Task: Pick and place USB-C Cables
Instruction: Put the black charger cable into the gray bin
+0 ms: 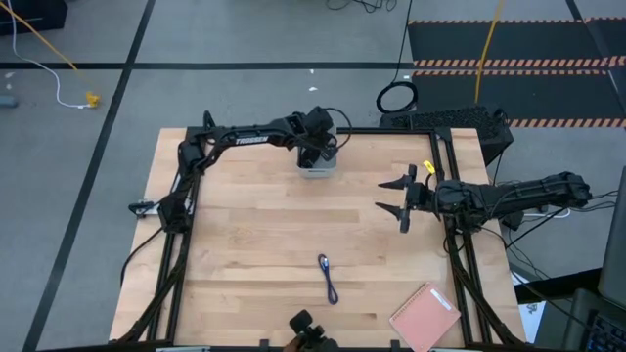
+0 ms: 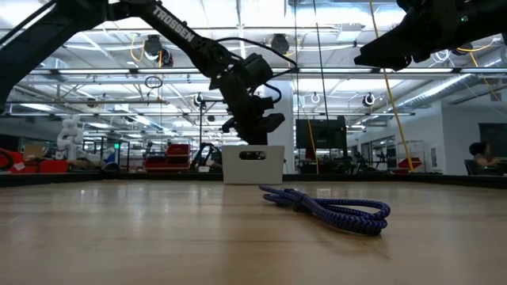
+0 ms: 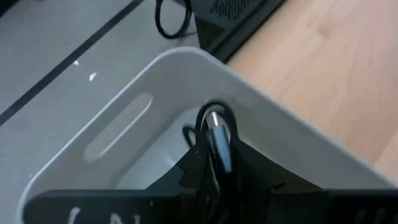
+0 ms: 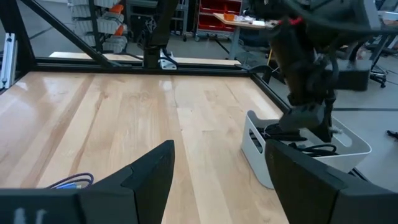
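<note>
My left gripper [image 1: 318,154] hangs over the white bin [image 1: 316,168] at the table's far edge, shut on a black USB-C cable [image 3: 214,121]. In the right wrist view a black cable coil [image 4: 318,149] lies in the bin [image 4: 311,155] under that gripper [image 4: 298,127]. The blue-purple cable [image 1: 328,278] lies flat on the wood near the near edge, also in the low view [image 2: 333,210]. My right gripper [image 1: 394,196] hovers open above the table's right middle, touching nothing. A third cable does not show. My left gripper pinches the black cable between its two fingers [image 3: 193,171], coming from above and pointing down into the bin. A small loop [image 3: 205,112] and a silver plug end [image 3: 216,119] stick out past the fingertips, inside the bin's walls. Its lower part is hidden by the fingers.
A pink notebook [image 1: 425,315] lies at the near right corner. The black frame rails [image 1: 460,244] run along the table's sides. Bare wood [image 1: 254,225] spreads between the bin and the blue-purple cable. The bin has a slot handle [image 2: 252,156].
</note>
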